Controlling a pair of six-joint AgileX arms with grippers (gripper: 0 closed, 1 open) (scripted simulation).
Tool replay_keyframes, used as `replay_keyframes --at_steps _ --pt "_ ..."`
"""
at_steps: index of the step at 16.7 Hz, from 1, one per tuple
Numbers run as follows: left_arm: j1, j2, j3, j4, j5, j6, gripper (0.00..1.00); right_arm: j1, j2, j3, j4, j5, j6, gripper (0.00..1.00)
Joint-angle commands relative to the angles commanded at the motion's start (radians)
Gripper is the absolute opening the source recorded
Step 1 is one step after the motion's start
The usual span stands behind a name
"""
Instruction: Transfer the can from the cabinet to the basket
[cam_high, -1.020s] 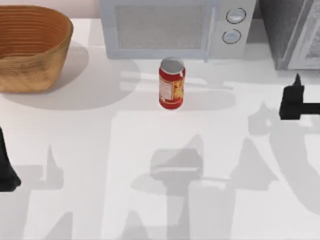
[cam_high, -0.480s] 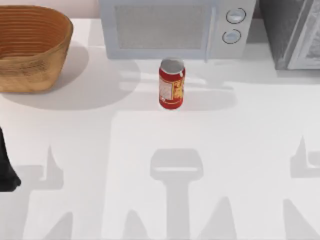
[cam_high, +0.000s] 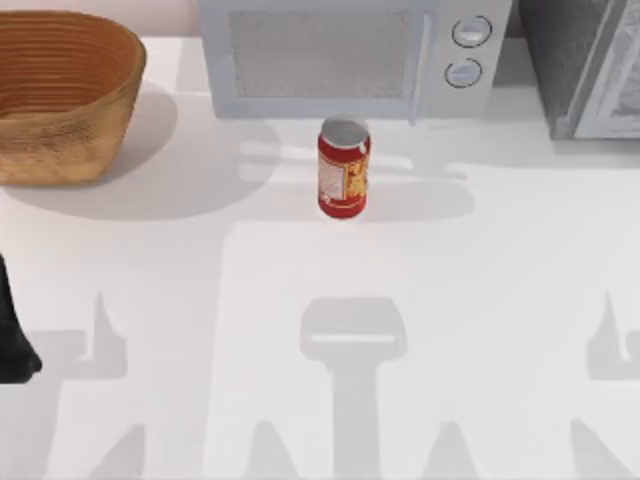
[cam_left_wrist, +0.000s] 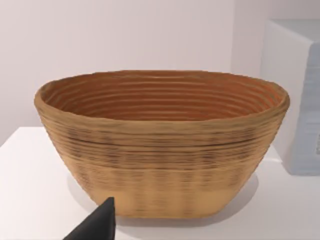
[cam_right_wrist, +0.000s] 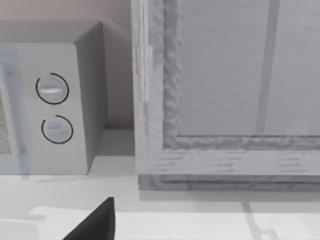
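The can (cam_high: 343, 167) stands on the table (cam_high: 480, 300), outside the basket (cam_high: 60, 95).

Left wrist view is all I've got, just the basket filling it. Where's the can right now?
Observer: The can stands upright on the table, just in front of the white microwave.
Operator: Is anything holding it?
Observer: No, nothing touches it. The left arm sits at the table's left edge, well apart from it.
Operator: And the cabinet?
Observer: The cabinet is at the back right, beside the microwave. The right wrist view faces its pale door.
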Motion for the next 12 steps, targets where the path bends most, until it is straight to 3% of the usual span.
replay_keyframes --at_steps 7,12 --pt "0.0 0.0 0.0 0.0 0.0 0.0 1.0 -0.03 0.037 0.017 0.035 -0.026 0.001 1.0" --pt "0.0 0.0 0.0 0.0 0.0 0.0 1.0 -0.23 0.301 0.092 0.266 -0.215 0.008 1.0"
